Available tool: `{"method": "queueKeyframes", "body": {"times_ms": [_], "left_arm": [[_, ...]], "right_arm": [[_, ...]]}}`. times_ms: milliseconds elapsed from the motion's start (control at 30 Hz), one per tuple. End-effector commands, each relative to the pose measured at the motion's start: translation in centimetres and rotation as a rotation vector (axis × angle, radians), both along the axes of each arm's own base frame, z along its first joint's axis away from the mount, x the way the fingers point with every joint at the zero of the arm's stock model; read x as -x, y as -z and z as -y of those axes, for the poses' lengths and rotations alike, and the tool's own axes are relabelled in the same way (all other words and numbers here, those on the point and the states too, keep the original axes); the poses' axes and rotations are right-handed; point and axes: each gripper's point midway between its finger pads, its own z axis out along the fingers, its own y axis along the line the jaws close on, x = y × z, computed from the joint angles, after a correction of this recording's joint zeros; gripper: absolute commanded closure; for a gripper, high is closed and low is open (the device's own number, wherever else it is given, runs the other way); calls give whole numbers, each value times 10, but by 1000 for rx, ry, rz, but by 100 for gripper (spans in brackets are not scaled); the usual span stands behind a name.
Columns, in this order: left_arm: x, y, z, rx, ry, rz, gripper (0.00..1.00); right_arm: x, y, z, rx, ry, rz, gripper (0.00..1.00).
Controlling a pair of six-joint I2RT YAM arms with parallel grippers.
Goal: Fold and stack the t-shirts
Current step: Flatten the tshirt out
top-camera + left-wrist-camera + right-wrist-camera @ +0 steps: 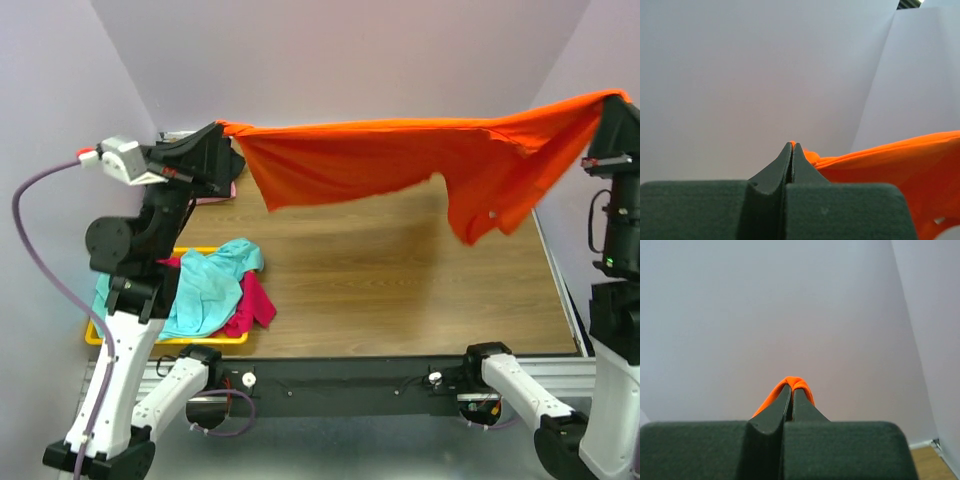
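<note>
Top view: left arm (140,260) covers the left side of the yellow tray (215,340) and part of the teal t-shirt (210,290). Right gripper (610,120) tips are buried under the orange t-shirt (400,160). Pink sliver (233,190) behind the left gripper (223,130): can't ID. Left wrist view: orange cloth runs off the right edge.

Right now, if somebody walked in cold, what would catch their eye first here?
The bright orange t-shirt, stretched in mid-air above the wooden table, pinched by the left gripper at one end and the right gripper at the other. Next, the crumpled teal t-shirt and magenta t-shirt heaped over the yellow tray at the table's near left.
</note>
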Motion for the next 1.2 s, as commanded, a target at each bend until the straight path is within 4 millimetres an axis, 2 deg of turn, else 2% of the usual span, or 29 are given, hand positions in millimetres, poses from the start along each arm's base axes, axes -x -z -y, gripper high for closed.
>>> {"method": "queueKeyframes", "body": {"times_ms": [0,100,133,267,300,333,367,433,467,500,533,567,600,633,667,700,733,767,800,833,867,900,933,967,1000,1100,1133,1167], "left_arm": [[27,-17,-14,16,-39,56,100],[41,-26,-13,18,-17,93,100],[43,-29,-12,19,-9,105,100],[28,-26,-8,14,-6,99,100],[12,-17,-4,7,-10,66,100],[2,-11,-2,2,-10,48,100],[-15,-2,2,-5,-13,22,100],[-41,18,4,-6,-37,-35,100],[-53,25,4,-5,-54,-49,100],[-66,35,3,-4,-74,-76,100],[-93,60,7,-12,-92,-145,100],[-107,67,6,-7,-115,-161,100],[-134,93,11,-23,-122,-228,100],[-148,102,14,-28,-128,-251,100],[-163,113,14,-31,-143,-280,100],[-194,137,16,-40,-176,-343,100],[-210,149,17,-45,-188,-373,100],[-227,162,17,-50,-201,-410,98],[-260,179,20,-64,-207,-453,87],[-275,194,22,-83,-205,-500,59],[-289,201,26,-98,-205,-517,43],[-302,208,28,-112,-206,-534,27],[-322,212,33,-116,-206,-545,4],[-329,218,36,-124,-198,-566,2],[-336,226,39,-130,-191,-577,2],[-330,220,48,-129,-158,-563,2],[-320,223,46,-132,-165,-569,2],[-313,221,48,-129,-159,-554,1]], "right_arm": [[32,-28,5,18,22,98,99],[37,-37,10,19,48,116,99],[31,-37,11,22,60,107,99],[13,-35,13,25,80,78,99],[-2,-29,12,27,83,49,99],[-10,-25,12,26,86,33,99],[-28,-15,13,26,98,-6,99],[-46,-2,15,23,119,-49,99],[-64,15,17,18,138,-94,99],[-75,21,17,13,147,-104,99],[-95,37,17,14,154,-143,99],[-109,50,18,7,165,-171,99],[-126,66,18,3,173,-193,99],[-142,80,18,0,183,-222,99],[-172,107,18,-14,200,-272,99],[-190,121,19,-19,217,-295,99],[-208,134,17,-20,215,-316,99],[-247,172,18,-23,243,-397,99],[-264,174,19,-30,260,-405,99],[-304,217,21,-20,285,-493,99],[-302,198,22,-30,283,-454,95],[-336,239,20,-1,286,-536,55],[-351,228,18,-1,274,-514,27],[-363,240,13,8,247,-550,0],[-380,268,9,21,236,-617,0],[-386,285,-5,25,154,-652,0],[-382,286,-7,22,142,-655,0],[-378,306,-7,23,142,-696,0]]}}
